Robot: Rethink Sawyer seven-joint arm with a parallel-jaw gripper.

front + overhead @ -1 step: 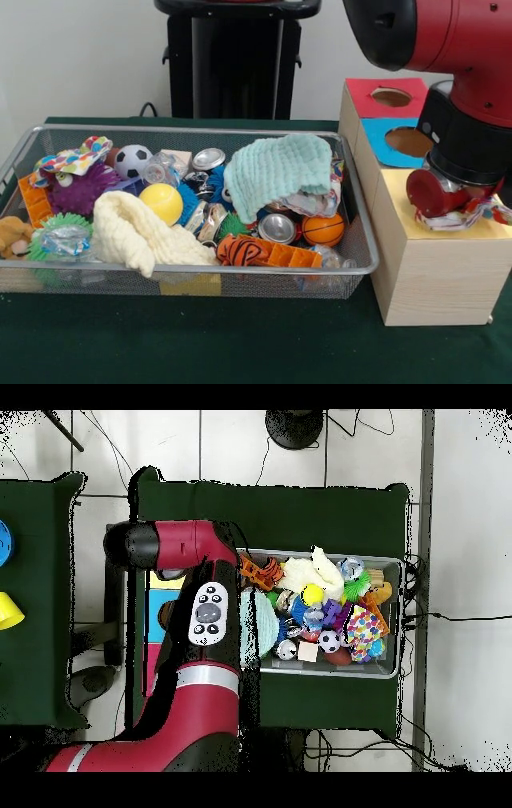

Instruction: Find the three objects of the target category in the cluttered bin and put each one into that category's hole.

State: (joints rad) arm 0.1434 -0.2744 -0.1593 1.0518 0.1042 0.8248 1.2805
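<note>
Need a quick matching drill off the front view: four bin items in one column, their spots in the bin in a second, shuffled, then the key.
Items:
1. soccer ball
2. mini basketball
3. mint cloth
4. tiger-striped toy

Places in the wire bin:
A. front edge, middle
B. back, left of centre
C. right side, draped over clutter
D. front right, beside a can

Pairs: 1-B, 2-D, 3-C, 4-A

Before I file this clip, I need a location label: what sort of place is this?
Probably a robotics lab: a wire bin of mixed toys on a green-clothed table, a wooden sorting box with coloured holes, cables across tiled floor.
</note>
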